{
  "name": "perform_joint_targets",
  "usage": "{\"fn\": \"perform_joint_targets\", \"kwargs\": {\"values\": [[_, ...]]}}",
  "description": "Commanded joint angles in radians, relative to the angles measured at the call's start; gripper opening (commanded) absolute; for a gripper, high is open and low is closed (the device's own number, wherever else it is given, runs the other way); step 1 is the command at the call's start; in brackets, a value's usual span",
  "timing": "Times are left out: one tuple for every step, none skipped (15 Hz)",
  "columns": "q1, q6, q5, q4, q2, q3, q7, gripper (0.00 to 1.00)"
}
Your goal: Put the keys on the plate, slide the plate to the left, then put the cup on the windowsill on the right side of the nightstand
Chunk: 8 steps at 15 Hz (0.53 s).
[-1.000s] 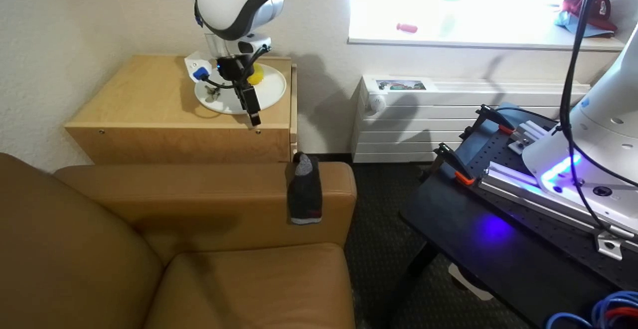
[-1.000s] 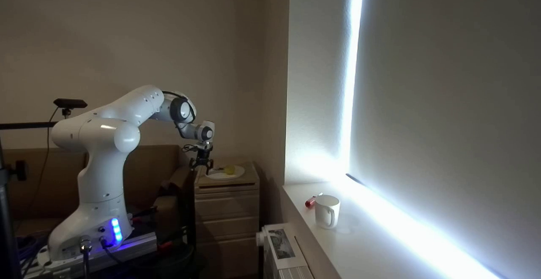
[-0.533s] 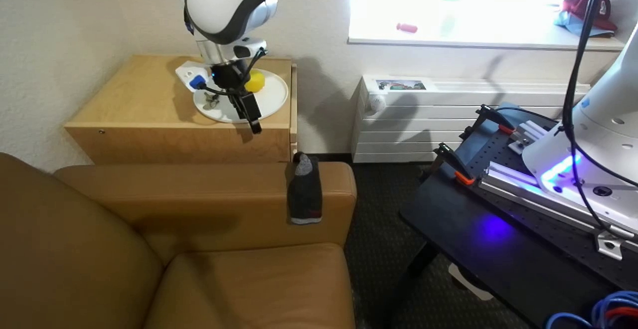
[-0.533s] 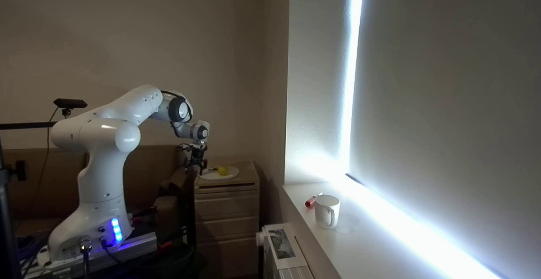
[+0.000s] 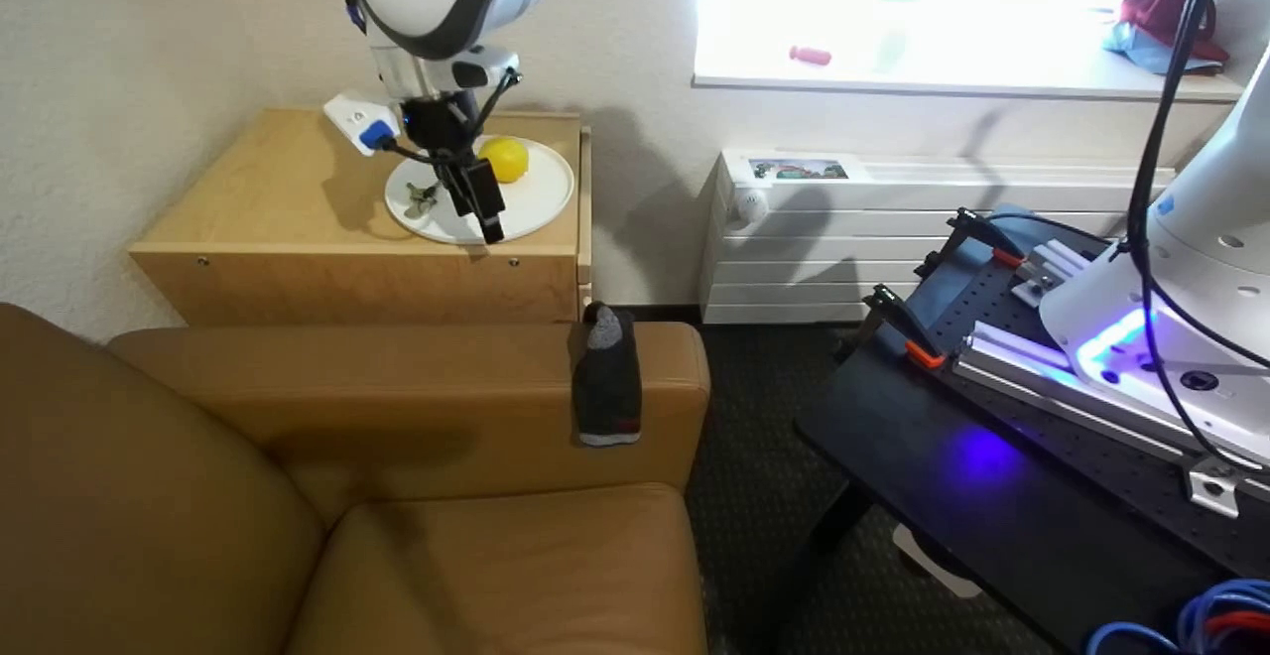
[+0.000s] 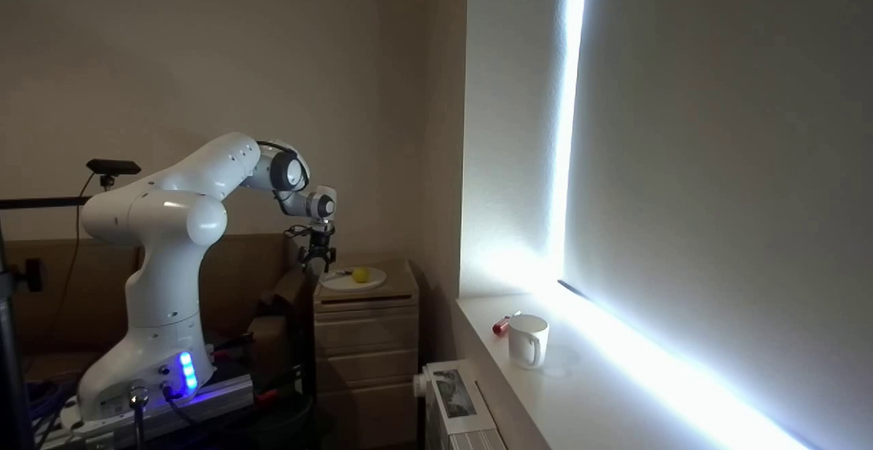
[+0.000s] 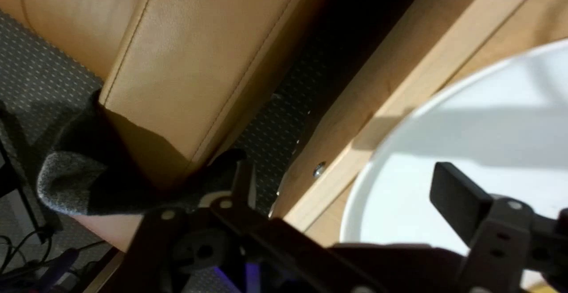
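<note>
At the left of an exterior view the arm [image 6: 170, 225] rises from its base, leans up to the right, bends at the elbow and slopes down, its wrist turned floorward above the left edge of the nightstand [image 6: 366, 334]. The jaws hang there, released and spread wide; in the wrist view one jaw shows over the plate [image 7: 497, 124], the other past the nightstand's edge. Whether either touches the plate cannot be told.

Counted left to right in an exterior view, there is one sofa [image 5: 476, 546], brown; one nightstand, light wood, just beyond the sofa's armrest; one plate, round and white, on the nightstand's right half, near the edge that faces the sofa. The plate bears one bunch of keys [image 5: 422, 200] at its left and one yellow fruit [image 5: 504, 160] behind its middle. One dark sock [image 5: 607, 382] is draped over the armrest's end.

Farther right comes one white radiator [image 5: 863, 248], and above it one sill [image 6: 580, 402]. The sill carries one red item [image 6: 502, 327] and, near it on the right, one cup [image 6: 527, 344], white and upright. At the sill's right end one maroon cap [image 5: 1161, 15] rests on something pale blue.
</note>
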Motion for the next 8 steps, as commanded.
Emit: {"fn": "perform_joint_targets", "kwargs": {"values": [[-0.016,0.008,-0.018,-0.143,-0.174,-0.006,-0.028,1.00],[-0.022,0.004,-0.023,-0.171,-0.218,-0.009,-0.031,1.00],[-0.037,-0.030,-0.023,-0.201,-0.271,-0.005,-0.057,1.00],[-0.047,-0.049,-0.029,-0.223,-0.314,-0.013,-0.062,1.00],[-0.054,-0.084,-0.040,-0.239,-0.353,-0.024,-0.066,1.00],[-0.063,-0.124,-0.054,-0.255,-0.393,-0.036,-0.075,1.00],[-0.076,-0.156,-0.061,-0.277,-0.435,-0.046,-0.074,1.00],[-0.089,-0.185,-0.065,-0.301,-0.476,-0.059,-0.071,1.00]]}}
